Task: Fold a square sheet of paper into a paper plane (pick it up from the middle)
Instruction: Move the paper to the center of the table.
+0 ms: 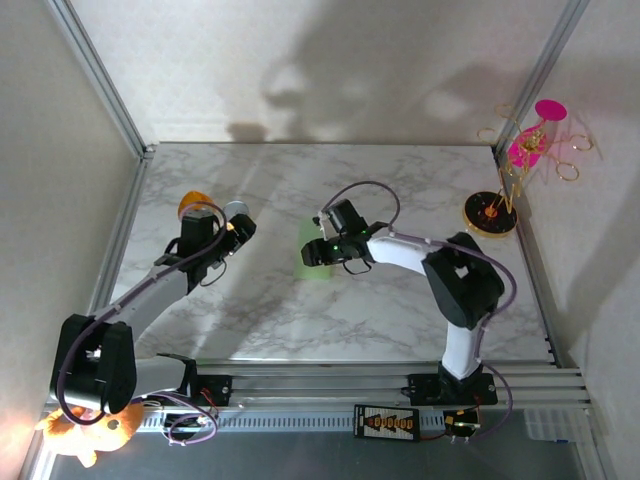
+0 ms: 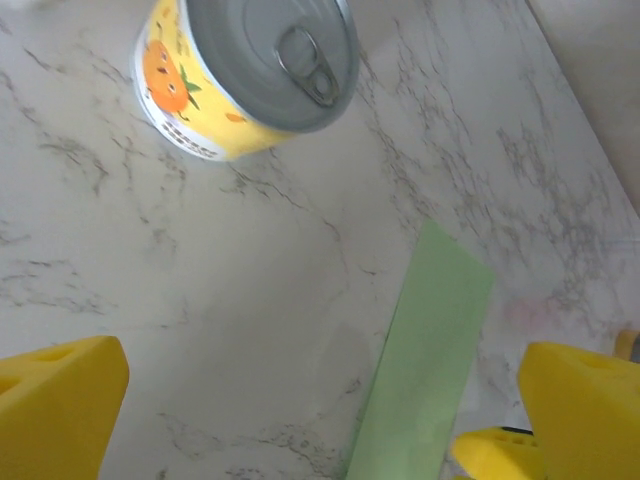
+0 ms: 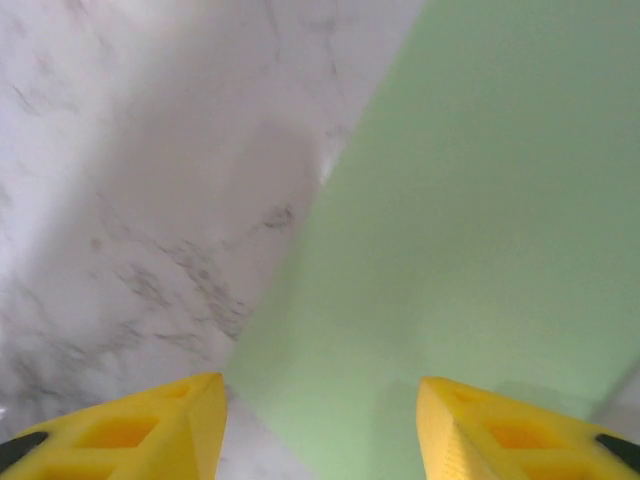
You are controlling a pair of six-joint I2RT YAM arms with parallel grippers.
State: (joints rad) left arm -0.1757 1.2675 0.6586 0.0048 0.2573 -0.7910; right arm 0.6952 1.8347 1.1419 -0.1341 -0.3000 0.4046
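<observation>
Green paper (image 1: 312, 256) lies flat on the bench (image 1: 250, 310), maybe folded thin. Your right jaws hang part open over it, empty; left jaws, open and empty too, sit by the tin (image 2: 245, 75). Pinch the paper's middle softly.

Pale green paper sheet (image 1: 311, 232) is lying flat, approx. mid-table (image 1: 420, 190). From left wrist cam the paper sheet (image 2: 425, 370) is showing as a narrow rectangle w/ straight edges; surface is looking plain, matte, unmarked.
</observation>
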